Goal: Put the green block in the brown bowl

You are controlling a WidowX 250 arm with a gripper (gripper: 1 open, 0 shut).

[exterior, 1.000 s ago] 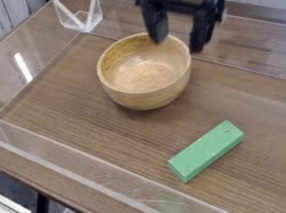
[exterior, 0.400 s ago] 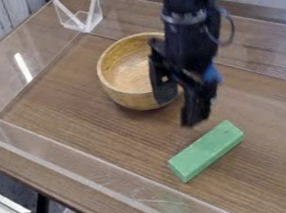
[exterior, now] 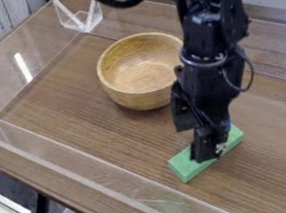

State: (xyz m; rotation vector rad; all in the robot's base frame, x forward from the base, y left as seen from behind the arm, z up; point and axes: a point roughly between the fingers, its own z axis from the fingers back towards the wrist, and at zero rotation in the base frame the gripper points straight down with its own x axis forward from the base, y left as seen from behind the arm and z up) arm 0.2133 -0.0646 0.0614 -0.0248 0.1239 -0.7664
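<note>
The green block (exterior: 184,165) lies flat on the wooden tabletop at the front right, its middle hidden behind my gripper. My black gripper (exterior: 200,138) points straight down over the block with its fingers (exterior: 208,145) spread open, low over it; I cannot tell whether they touch it. The brown bowl (exterior: 142,71), round, wooden and with nothing in it, stands behind and to the left of the gripper, apart from it.
Low clear acrylic walls (exterior: 59,156) fence the wooden surface on the front and left. A small clear V-shaped stand (exterior: 78,16) sits at the back left. Bare wood lies between the bowl and the front wall.
The gripper has come from behind the bowl's far rim, forward and down across the bowl's right side, to over the green block, rolling its wrist on the way. It stayed open. Block and bowl have not moved.
</note>
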